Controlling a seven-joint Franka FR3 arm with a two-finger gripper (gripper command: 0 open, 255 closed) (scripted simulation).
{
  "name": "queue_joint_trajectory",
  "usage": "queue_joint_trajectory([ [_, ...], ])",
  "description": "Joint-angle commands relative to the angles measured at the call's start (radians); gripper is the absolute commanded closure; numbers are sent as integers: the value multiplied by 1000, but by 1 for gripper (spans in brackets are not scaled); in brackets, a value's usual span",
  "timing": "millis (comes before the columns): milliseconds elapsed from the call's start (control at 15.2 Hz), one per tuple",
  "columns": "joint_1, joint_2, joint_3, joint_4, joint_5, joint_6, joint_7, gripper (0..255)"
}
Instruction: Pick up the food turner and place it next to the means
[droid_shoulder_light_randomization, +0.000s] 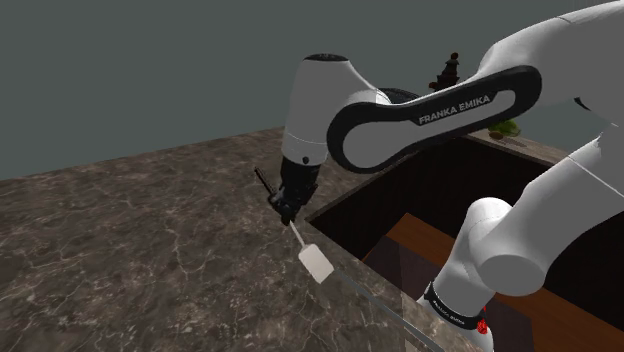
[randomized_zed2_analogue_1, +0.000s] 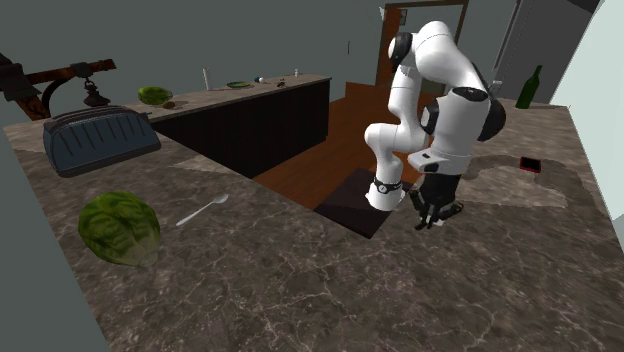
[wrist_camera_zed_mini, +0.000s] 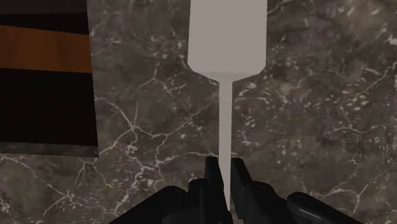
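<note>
The food turner (wrist_camera_zed_mini: 227, 38) is held by the gripper (wrist_camera_zed_mini: 221, 175). In the wrist view the two black fingers (wrist_camera_zed_mini: 210, 172) are nearly closed, with only the thin white handle clasped between them, and the broad flat blade is carried out ahead of the fingertips. In the shoulder view the turner (droid_shoulder_light_randomization: 316, 263) is seen slanting down from the gripper (droid_shoulder_light_randomization: 289, 210) over the dark marble counter (droid_shoulder_light_randomization: 150, 250), close to the counter's edge where it drops to the brown floor. Whether the blade is fully clear of the counter cannot be told.

The step in hand is judged to be the end of the pick-up or the start of the carry. The grasp is made, and the placing is not yet done.

What "the means" refers to cannot be settled from these views. A white spoon (randomized_zed2_analogue_1: 203, 210), a green cabbage (randomized_zed2_analogue_1: 120, 228) and a blue-grey toaster (randomized_zed2_analogue_1: 98, 140) are seen on the counter, all well apart from the gripper (randomized_zed2_analogue_1: 432, 215). The next move therefore calls for the goal object to be identified first. The turner must then be raised enough for its blade to pass over the counter without dragging, and it should be carried level, since a thin handle held near its end may swing or slip in the grip
</note>
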Motion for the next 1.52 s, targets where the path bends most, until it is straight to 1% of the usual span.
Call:
queue_joint_trajectory([
  [0, 24, 1, 41, 2, 11, 0, 59, 255],
  [396, 82, 20, 153, 37, 32, -10, 217, 255],
  [462, 95, 33, 184, 53, 33, -13, 261, 255],
  [990, 88, 91, 207, -11, 14, 105, 283, 255],
  [1452, 77, 157, 226, -55, -19, 209, 313, 255],
])
